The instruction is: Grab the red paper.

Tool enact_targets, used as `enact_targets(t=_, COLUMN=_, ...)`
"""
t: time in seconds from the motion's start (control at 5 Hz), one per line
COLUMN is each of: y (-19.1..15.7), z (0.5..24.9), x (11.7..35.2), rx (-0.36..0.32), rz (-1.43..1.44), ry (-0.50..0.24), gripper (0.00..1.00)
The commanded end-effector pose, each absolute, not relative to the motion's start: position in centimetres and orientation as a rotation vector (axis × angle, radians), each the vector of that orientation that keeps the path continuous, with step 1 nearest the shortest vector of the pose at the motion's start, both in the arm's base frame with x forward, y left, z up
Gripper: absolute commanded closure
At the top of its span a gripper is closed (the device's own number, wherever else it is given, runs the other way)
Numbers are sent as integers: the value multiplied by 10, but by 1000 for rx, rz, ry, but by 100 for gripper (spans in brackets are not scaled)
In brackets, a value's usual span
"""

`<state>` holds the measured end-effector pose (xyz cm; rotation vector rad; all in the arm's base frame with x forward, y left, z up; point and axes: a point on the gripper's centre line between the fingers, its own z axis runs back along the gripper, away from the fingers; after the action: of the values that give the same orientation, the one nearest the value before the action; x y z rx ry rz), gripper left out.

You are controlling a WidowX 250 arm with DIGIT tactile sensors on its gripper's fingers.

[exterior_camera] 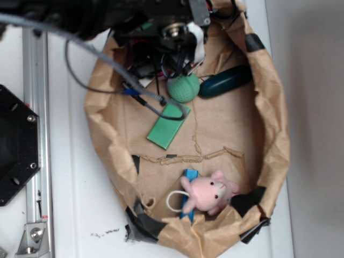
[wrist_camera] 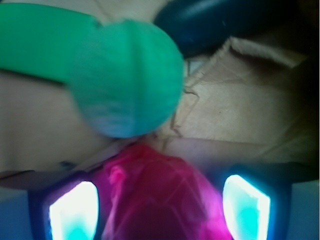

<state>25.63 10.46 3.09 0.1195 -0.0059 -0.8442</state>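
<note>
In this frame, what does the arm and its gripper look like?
The arm is black, largely blurred at the top of the exterior view. A grey braided cable loops off it beside thin black wires. In the wrist view the gripper has two dark fingers with pale pads glowing white to cyan.

A white tabletop (exterior_camera: pixel 70 177) carries a metal rail (exterior_camera: pixel 36 107) along its left.
</note>
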Motion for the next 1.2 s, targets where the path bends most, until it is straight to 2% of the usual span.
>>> enact_targets(t=0.0, y=122, z=29, x=261, rx=199, rz=-840, ry=26, gripper=0)
enact_targets(t=0.2, y=123, z=29, x=262, rx=186, rz=-827, ry=19, gripper=100)
enact_targets(t=0.4, y=123, z=39, x=262, rx=165, rz=-781, ry=-18, gripper=100)
enact_targets(t=0.6, y=115, z=72, x=263, rx=145, rz=-690, ry=-82, gripper=100)
enact_targets(t=0.8, y=92, z=118, x=268, rx=189, rz=-665, ry=-72, gripper=100)
enact_targets(t=1.0, y=54, z=168, x=273, rx=234, rz=-577, ry=-84, gripper=100)
